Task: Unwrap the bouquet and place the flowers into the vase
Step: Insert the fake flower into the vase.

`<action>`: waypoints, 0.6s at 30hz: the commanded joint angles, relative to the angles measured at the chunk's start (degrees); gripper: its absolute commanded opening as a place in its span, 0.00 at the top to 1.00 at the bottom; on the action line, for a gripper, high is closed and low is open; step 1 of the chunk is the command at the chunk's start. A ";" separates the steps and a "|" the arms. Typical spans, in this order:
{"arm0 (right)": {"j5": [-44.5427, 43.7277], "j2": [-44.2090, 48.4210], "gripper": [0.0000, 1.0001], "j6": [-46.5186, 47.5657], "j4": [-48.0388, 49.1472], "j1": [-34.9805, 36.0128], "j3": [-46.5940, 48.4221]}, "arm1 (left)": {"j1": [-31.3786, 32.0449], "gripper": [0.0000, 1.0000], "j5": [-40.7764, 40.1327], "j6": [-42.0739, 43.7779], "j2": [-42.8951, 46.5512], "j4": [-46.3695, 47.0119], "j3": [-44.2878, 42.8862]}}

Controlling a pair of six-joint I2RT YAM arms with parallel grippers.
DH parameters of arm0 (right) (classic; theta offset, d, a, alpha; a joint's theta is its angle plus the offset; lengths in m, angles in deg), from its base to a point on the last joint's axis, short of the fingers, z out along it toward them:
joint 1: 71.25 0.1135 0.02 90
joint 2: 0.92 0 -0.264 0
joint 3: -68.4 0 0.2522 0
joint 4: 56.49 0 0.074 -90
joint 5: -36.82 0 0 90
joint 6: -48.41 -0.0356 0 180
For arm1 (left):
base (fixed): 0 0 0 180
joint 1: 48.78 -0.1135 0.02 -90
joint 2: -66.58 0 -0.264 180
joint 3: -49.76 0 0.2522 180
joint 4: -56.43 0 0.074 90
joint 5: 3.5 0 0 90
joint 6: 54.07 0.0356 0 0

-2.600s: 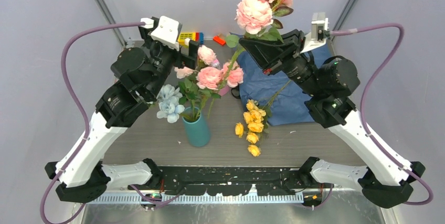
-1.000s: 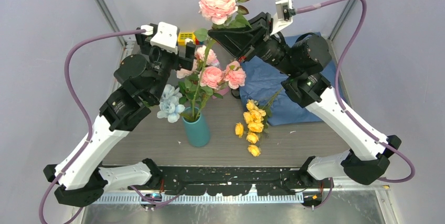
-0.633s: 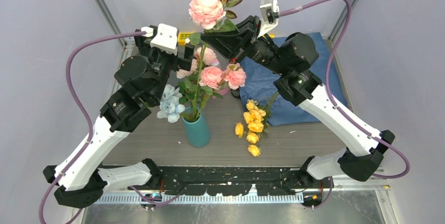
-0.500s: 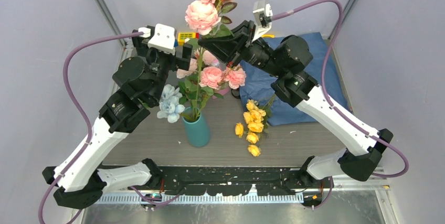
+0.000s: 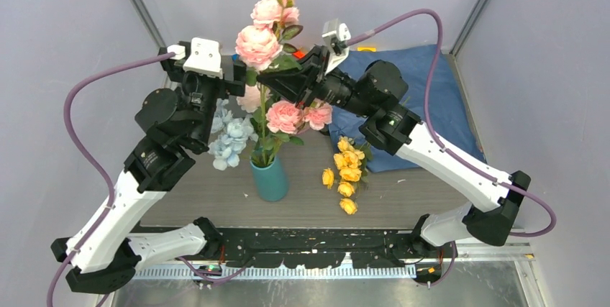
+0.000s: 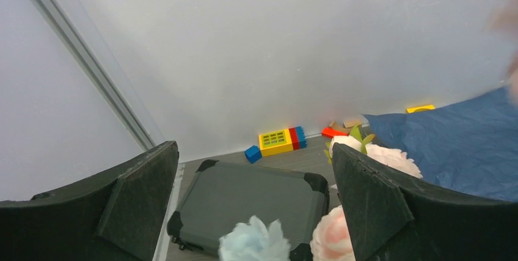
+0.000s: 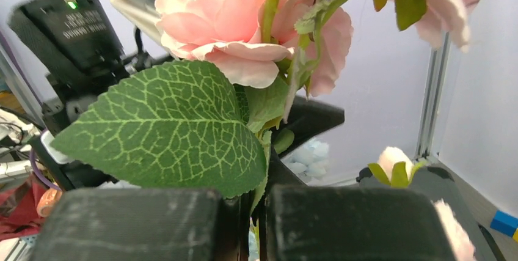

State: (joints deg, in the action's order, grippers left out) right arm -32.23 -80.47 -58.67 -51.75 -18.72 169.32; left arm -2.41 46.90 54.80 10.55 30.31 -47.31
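Two pads of the right gripper [image 7: 253, 224] were clamped on the green stem of a pink flower spray [image 5: 257, 44], which was held upright with its stem running down to the mouth of the vase [image 5: 270, 177]. The left gripper [image 6: 253, 157] was spread wide and empty just beside those blooms. The vase, with pale blue flowers [image 5: 229, 138] in it, was placed near the front edge of the worktop [image 5: 208, 203], left of centre. Yellow flowers [image 5: 347, 170] were laid to its right, partly on the blue paper wrap [image 5: 424, 91].

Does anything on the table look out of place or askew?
The bunch of yellow artificial flowers lies flat on the grey table, right of the teal cylindrical vase, not in it. The pale blue bloom leans far out to the vase's left.
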 commanded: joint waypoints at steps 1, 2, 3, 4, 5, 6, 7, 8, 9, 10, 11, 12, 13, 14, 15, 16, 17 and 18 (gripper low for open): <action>-2.20 -2.56 1.00 4.28 -4.40 2.61 -1.09 | -0.40 0.00 -2.46 1.93 1.72 3.15 -0.72; -2.97 -2.64 1.00 4.66 -4.74 2.90 -1.27 | -0.39 0.00 -2.62 2.07 1.99 3.06 -0.61; -3.30 -2.76 1.00 5.38 -4.85 3.51 -1.63 | -0.38 0.00 -2.67 2.13 2.21 2.99 -0.48; -3.95 -2.75 1.00 5.78 -5.27 3.79 -1.83 | -0.40 0.00 -2.59 2.05 2.38 2.96 -0.38; -4.19 -2.73 1.00 6.48 -5.51 4.28 -1.82 | -0.40 0.00 -2.49 1.98 2.60 2.91 -0.29; -4.59 -2.68 1.00 6.89 -5.87 4.44 -1.79 | -0.40 0.00 -2.39 1.88 2.67 2.81 -0.28; -4.80 -2.61 1.00 6.98 -5.99 4.62 -1.80 | -0.40 0.00 -2.40 1.80 2.78 2.78 -0.28; -4.87 -2.51 1.00 7.04 -6.04 4.65 -1.92 | -0.38 0.00 -2.33 1.71 2.79 2.78 -0.30; -5.04 -2.40 1.00 7.05 -6.07 4.74 -2.04 | -0.40 0.00 -2.30 1.63 2.90 2.77 -0.28; -5.09 -2.26 1.00 7.02 -6.03 4.80 -2.33 | -0.40 0.00 -2.26 1.54 2.92 2.78 -0.28; -5.18 -2.27 1.00 7.04 -6.03 4.84 -2.51 | -0.40 0.00 -2.18 1.45 2.93 2.78 -0.25; -5.25 -2.36 1.00 7.01 -6.07 4.90 -2.87 | -0.40 0.00 -2.12 1.43 2.95 2.85 -0.20; -5.33 -2.45 1.00 6.99 -6.18 4.98 -3.00 | -0.40 0.00 -2.13 1.51 2.91 2.94 -0.14; -5.32 -2.78 1.00 6.98 -6.48 5.07 -3.21 | -0.40 0.00 -2.19 1.56 2.87 3.03 -0.18; -5.33 -2.93 1.00 6.98 -6.60 5.10 -3.39 | -0.40 0.00 -2.23 1.67 2.91 3.12 -0.19; -5.36 -3.08 1.00 6.82 -6.63 5.18 -3.68 | -0.40 0.00 -2.29 1.76 2.87 3.21 -0.21; -5.54 -3.12 1.00 6.81 -6.63 5.24 -3.89 | -0.40 0.00 -2.33 1.92 2.91 3.36 -0.19; -5.64 -3.15 1.00 6.78 -6.57 5.28 -4.38 | -0.36 0.01 -2.34 2.07 2.98 3.46 -0.19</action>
State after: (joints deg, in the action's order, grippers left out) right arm -37.30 -84.16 -52.77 -58.79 -14.32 166.34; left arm -2.56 45.02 56.14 12.98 30.25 -47.31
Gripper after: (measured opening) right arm 0.052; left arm 0.994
